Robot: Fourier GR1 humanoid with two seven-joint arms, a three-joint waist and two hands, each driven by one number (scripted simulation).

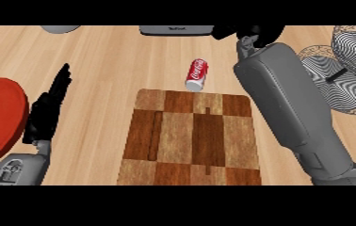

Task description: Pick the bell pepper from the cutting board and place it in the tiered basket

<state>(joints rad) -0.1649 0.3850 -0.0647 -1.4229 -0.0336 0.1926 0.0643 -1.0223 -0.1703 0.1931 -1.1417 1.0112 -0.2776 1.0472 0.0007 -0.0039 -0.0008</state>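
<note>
board (191, 140): checkered wood, rectangular, bare
can (197, 74): red cylinder, lying just beyond board
basket (332, 69): wire mesh, tiered, far right
pepper: not visible
left hand (49, 105): fingers straight, together
right hand (249, 32): fingers unclear

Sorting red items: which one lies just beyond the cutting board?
The red soda can, lying on its side; the red plate sits far left instead.

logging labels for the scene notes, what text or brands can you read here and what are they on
Red can lying on the counter just beyond the cutting board: white script logo, reads "Coca-Cola".
Grey appliance at the far edge: a short dark word on its front, too small to read.
No other readable text.
</note>
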